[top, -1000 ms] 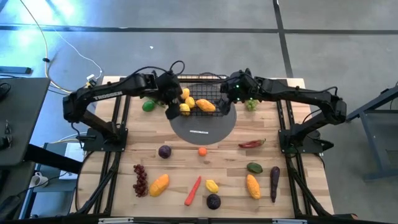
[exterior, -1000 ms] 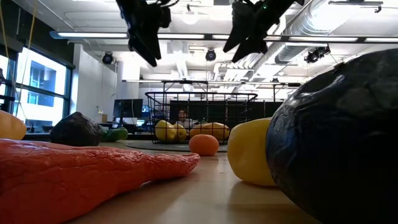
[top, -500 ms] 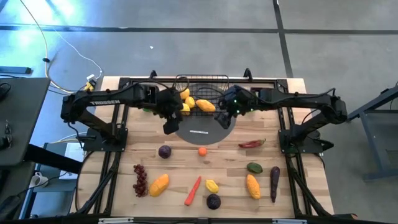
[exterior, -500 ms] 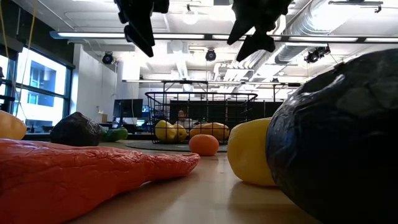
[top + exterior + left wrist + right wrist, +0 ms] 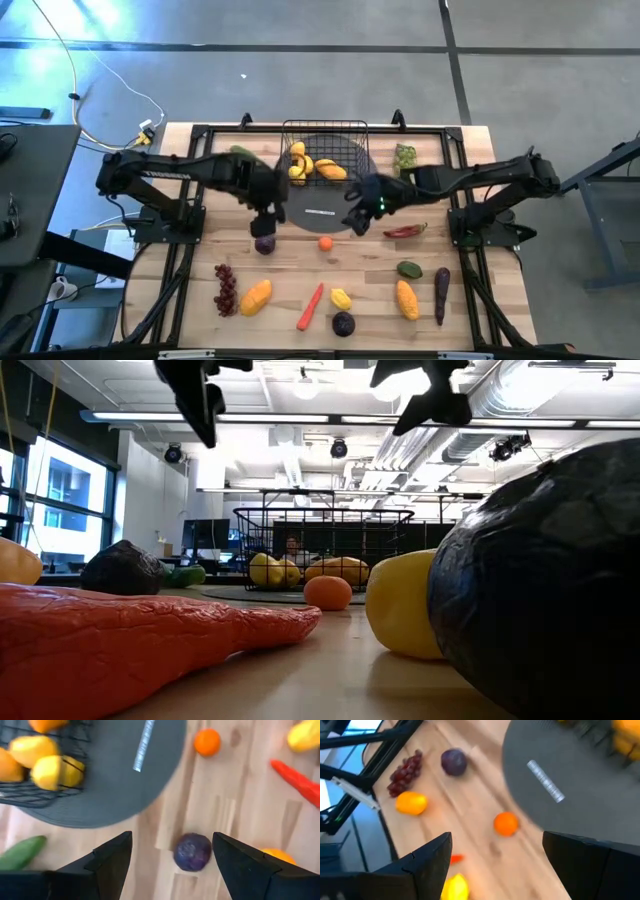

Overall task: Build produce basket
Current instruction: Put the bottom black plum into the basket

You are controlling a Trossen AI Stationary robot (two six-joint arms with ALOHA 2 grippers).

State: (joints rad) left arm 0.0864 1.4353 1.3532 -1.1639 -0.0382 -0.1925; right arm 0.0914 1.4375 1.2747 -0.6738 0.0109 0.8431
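Observation:
The black wire basket stands on the far part of a grey round mat and holds yellow lemons and an orange mango. My left gripper hangs open above a purple plum that lies on the wood just off the mat's near left edge. My right gripper hangs open over the mat's near right edge, with a small orange fruit on the table below it. Both grippers are well above the table in the low view, the left gripper and the right gripper.
Loose produce lies along the near half of the table: red grapes, a mango, a carrot, a lemon, a second plum, another mango, an eggplant, a red chili. Green grapes and a cucumber flank the basket.
Both grippers have swung from over the basket toward the table's near edge, staying high and open. The left one has come to stand above the plum; the right one has rolled about its own axis on the way and is over the mat's near right edge.

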